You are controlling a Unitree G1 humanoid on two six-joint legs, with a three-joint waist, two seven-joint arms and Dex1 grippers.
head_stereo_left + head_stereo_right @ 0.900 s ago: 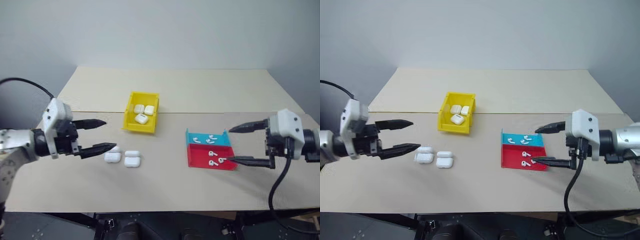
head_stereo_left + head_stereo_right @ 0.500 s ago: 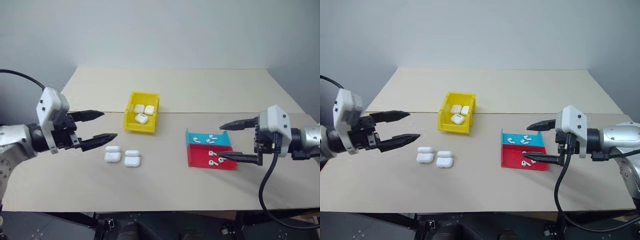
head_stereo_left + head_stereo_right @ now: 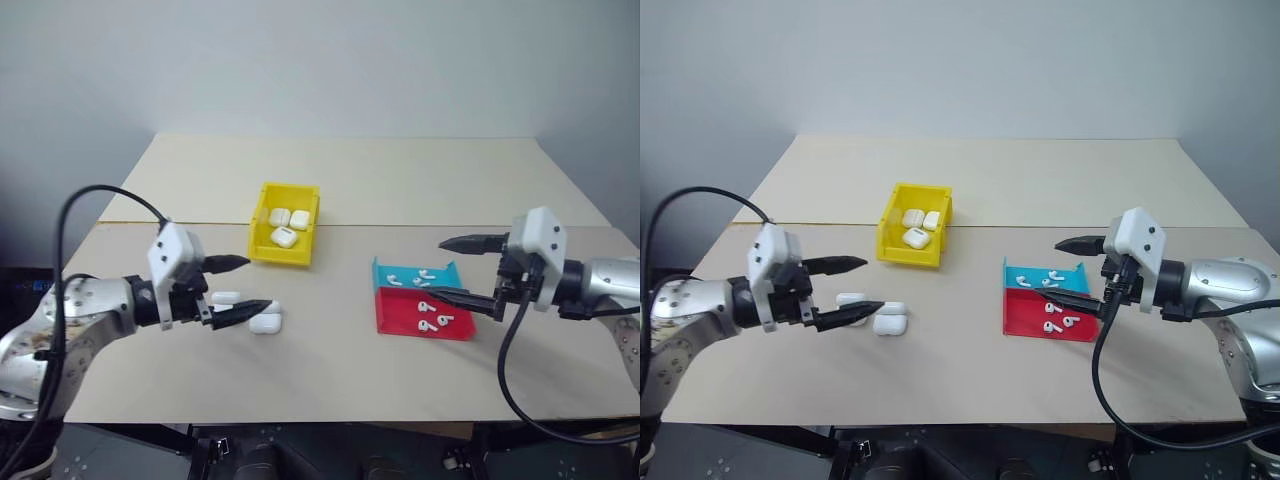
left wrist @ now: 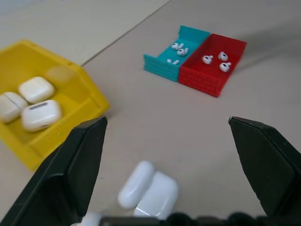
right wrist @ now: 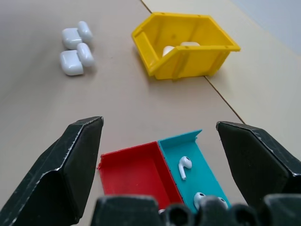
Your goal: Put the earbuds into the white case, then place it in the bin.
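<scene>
The table (image 3: 420,190) carries everything, its pale top crossed by one seam. The left end effector (image 3: 243,284) hovers over the near left part of the table with its two black fingers spread wide and empty, directly above the loose white cases (image 3: 265,322); two of these lie side by side on the table top. The right end effector (image 3: 440,268) is likewise wide open and holds nothing, its lower finger reaching over the trays. The yellow bin (image 3: 284,238) stands near the middle of the table, straddling the seam, with three white cases inside it. The red tray (image 3: 392,318) and the teal tray (image 3: 385,271) sit touching each other, right of the bin. Earbuds (image 3: 431,322) lie in both trays.
</scene>
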